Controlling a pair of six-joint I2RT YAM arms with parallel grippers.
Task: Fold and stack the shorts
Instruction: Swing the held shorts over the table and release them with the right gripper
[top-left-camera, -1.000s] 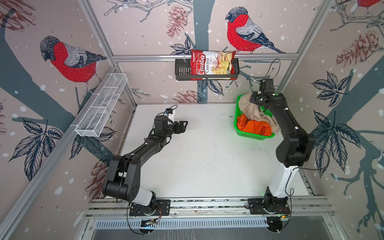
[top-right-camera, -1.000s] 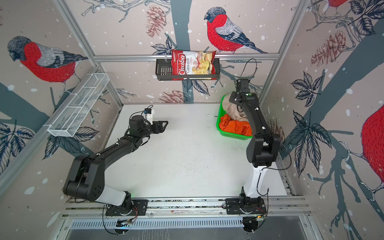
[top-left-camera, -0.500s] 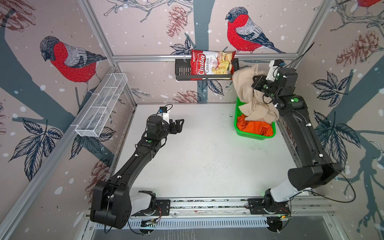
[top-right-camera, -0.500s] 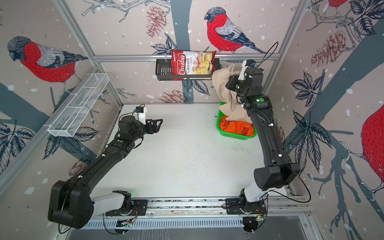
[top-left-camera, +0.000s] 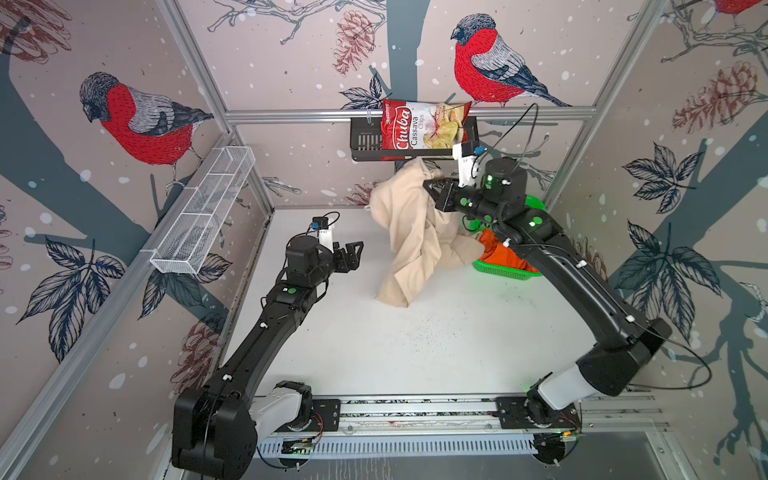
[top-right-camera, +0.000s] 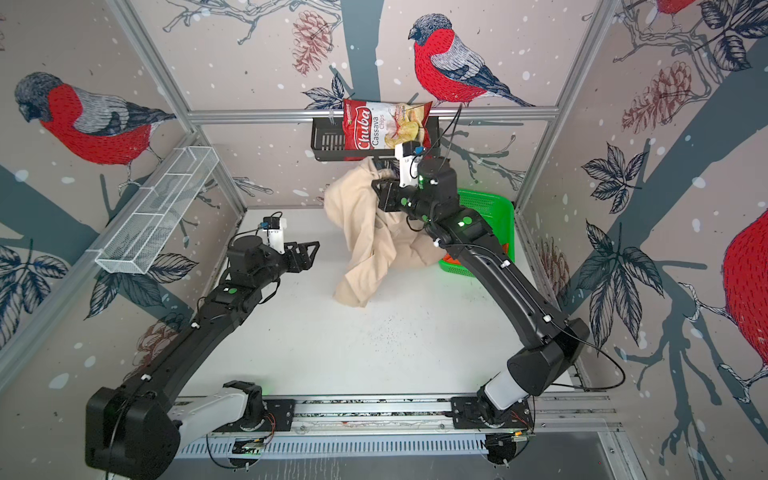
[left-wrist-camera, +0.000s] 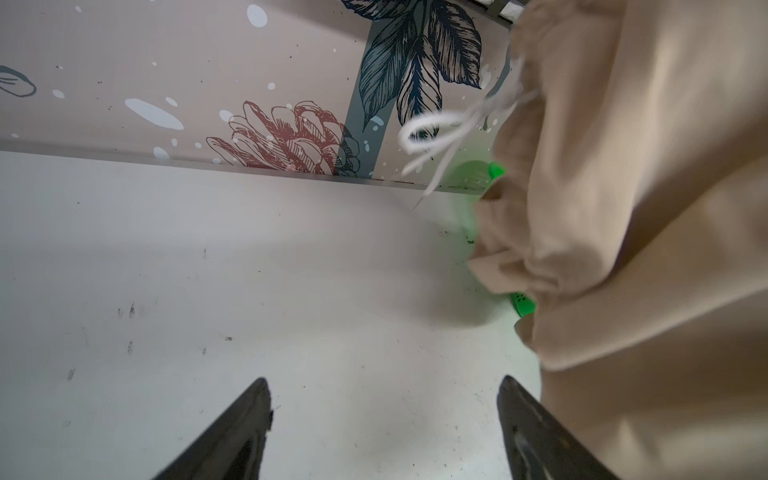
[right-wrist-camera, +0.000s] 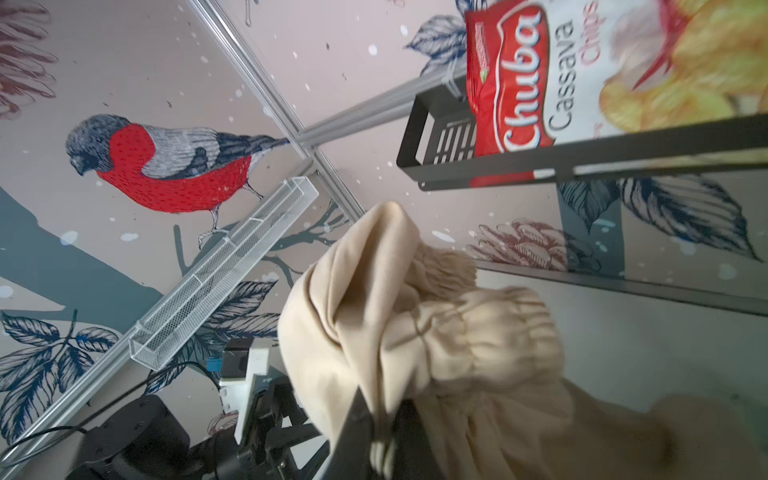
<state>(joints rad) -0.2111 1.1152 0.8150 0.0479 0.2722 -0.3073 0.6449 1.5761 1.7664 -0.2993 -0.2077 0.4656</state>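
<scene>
A: Since a second ago the right end effector (top-left-camera: 430, 187) has come up out of the green plastic basket (top-left-camera: 505, 272) and swung toward the middle. It carries the plain beige cloth shorts (top-left-camera: 415, 245) with it. The left end effector (top-left-camera: 356, 253) has barely shifted.

B: Is the grip sound?

A: In the right wrist view its jaws stand close together, pinching a bunch of beige fabric near the gathered waistband. The rest hangs below that end effector in a crumpled drape. Its lowest corner is at or just above the white surface (top-left-camera: 374, 353); I cannot tell which.

B: And the left?

A: Jaws wide apart, nothing between them, pointing at the drape, which hangs just beside one finger (left-wrist-camera: 536, 432). A white drawstring (left-wrist-camera: 440, 137) dangles ahead of it.

B: The bright orange cloth shorts (top-left-camera: 498, 253)?

A: In the basket, below and behind the right end effector.

B: So the step is fetching the first pair, with folding not begun.

A: I judge so. The next move calls for lowering the cloth onto open surface. The left end effector should then take a second waistband corner so it spreads flat.
</scene>
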